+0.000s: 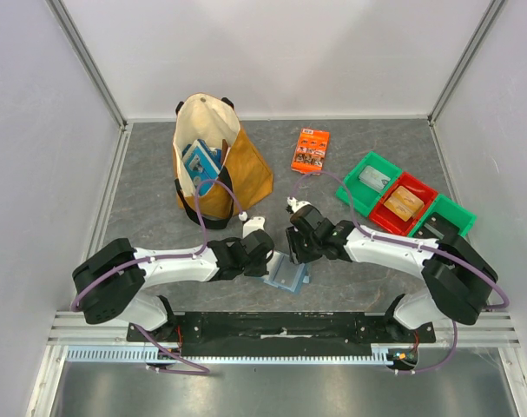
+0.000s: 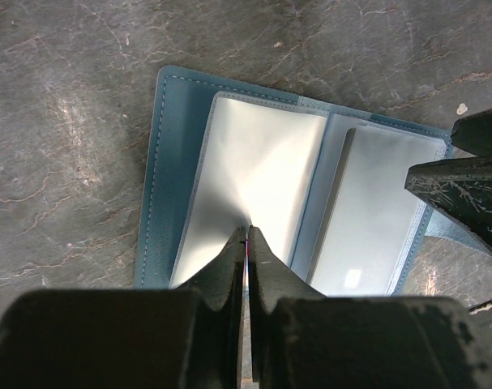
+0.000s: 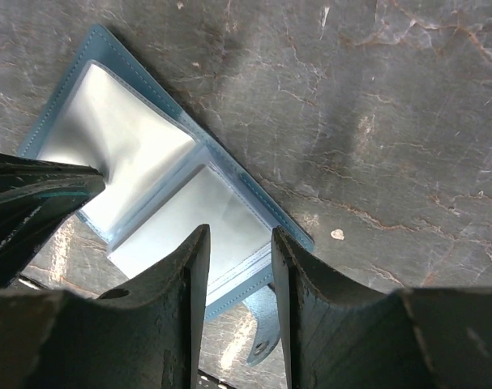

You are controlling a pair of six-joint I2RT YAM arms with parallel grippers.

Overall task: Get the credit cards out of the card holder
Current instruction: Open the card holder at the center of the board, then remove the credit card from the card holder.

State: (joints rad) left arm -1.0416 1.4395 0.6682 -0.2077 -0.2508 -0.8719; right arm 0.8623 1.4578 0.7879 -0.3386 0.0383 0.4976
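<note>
The light-blue card holder (image 1: 285, 276) lies open and flat on the grey table between my two arms. Its pale clear pockets (image 2: 254, 162) face up, and its small closing tab (image 3: 266, 324) sticks out past one edge. My left gripper (image 2: 247, 231) is shut on the middle of the left pocket sheet, which puckers up at the fingertips. Over the holder's other half, near the tab, my right gripper (image 3: 239, 231) hangs open with nothing between its fingers. The credit cards are hidden; the pockets look plain white.
A tan tote bag (image 1: 215, 169) holding a blue-and-white box stands at the back left. An orange printed packet (image 1: 311, 149) lies at the back middle. Green and red bins (image 1: 402, 201) sit at the right.
</note>
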